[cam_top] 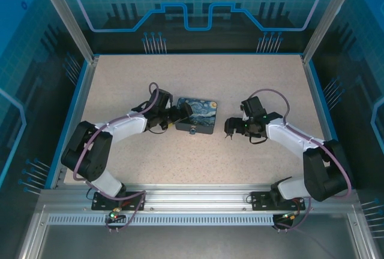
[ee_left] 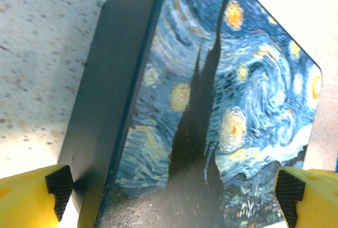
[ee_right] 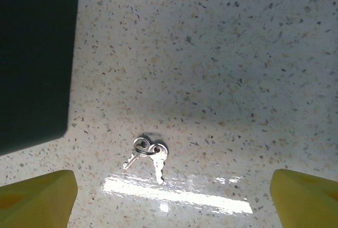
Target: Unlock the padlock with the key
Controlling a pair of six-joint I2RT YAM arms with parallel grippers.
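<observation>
A box with a blue swirl print and dark sides, the padlock on its front, lies flat mid-table. My left gripper [cam_top: 180, 115] stands open and straddles its left end. In the left wrist view the printed face [ee_left: 227, 106] and dark side [ee_left: 111, 96] lie between the black pads [ee_left: 59, 184], which sit just off the box. Two small silver keys on a ring, the key [ee_right: 158, 160], lie on the table. My right gripper [ee_right: 171, 207] is open just short of them, its yellow fingers [ee_right: 37, 201] well apart with nothing between. The box's dark side [ee_right: 31, 59] is at upper left. In the top view my right gripper [cam_top: 230, 130] hovers right of the box.
The speckled tabletop [cam_top: 198, 73] is bounded by a blue rim [cam_top: 81, 91] and transparent walls on aluminium posts. Bare surface lies behind and in front of the box. A bright glare strip [ee_right: 174, 193] crosses the table near the keys.
</observation>
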